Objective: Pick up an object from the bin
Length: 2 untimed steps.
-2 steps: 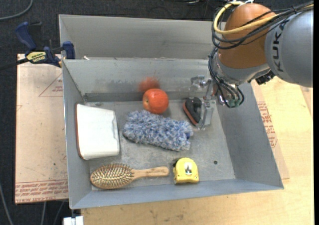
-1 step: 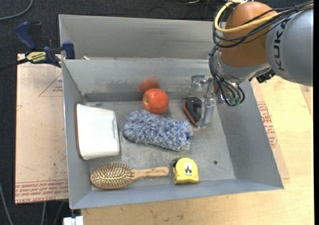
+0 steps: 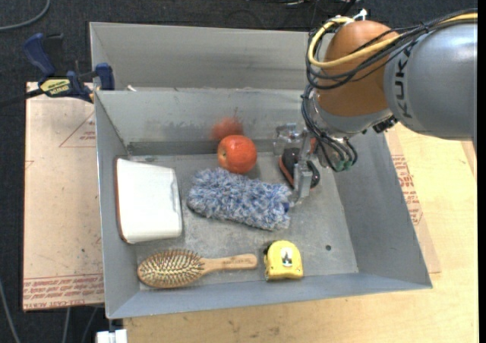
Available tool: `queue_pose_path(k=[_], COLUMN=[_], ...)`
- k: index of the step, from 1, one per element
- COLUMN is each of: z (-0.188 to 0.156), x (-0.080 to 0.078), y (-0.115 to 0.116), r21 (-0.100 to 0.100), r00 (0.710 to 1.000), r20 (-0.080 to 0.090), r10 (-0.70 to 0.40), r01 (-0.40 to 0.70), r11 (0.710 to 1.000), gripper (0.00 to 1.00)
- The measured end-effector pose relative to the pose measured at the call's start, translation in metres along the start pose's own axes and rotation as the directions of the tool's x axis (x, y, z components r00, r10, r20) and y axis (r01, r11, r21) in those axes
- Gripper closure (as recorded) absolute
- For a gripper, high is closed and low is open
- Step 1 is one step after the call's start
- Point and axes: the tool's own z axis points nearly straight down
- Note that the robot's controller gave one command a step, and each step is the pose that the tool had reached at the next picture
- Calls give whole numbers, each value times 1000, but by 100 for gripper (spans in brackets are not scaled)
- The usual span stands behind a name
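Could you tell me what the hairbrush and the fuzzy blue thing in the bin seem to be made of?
Hairbrush: apparently pale wood, matt, from its tan handle and oval head. Fuzzy blue-and-white duster: soft yarn or microfibre, probably, given its shaggy tufts.

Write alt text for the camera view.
The end effector hangs at the right end of a fuzzy blue duster in a grey bin. Nearby lie a red apple, a white box, a wooden hairbrush and a yellow tape measure.

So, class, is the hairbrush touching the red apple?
No, the fluffy blue cloth lies between the hairbrush and the red apple.
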Motion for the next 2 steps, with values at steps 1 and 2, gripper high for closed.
queue_pose_path(k=[1,2], z=[47,77], x=[-3,-6], y=[14,24], r21=[-1,6], r00=[987,936], r20=[0,10], r10=[-162,-351], r01=[162,351], r11=[987,936], gripper=[0,100])
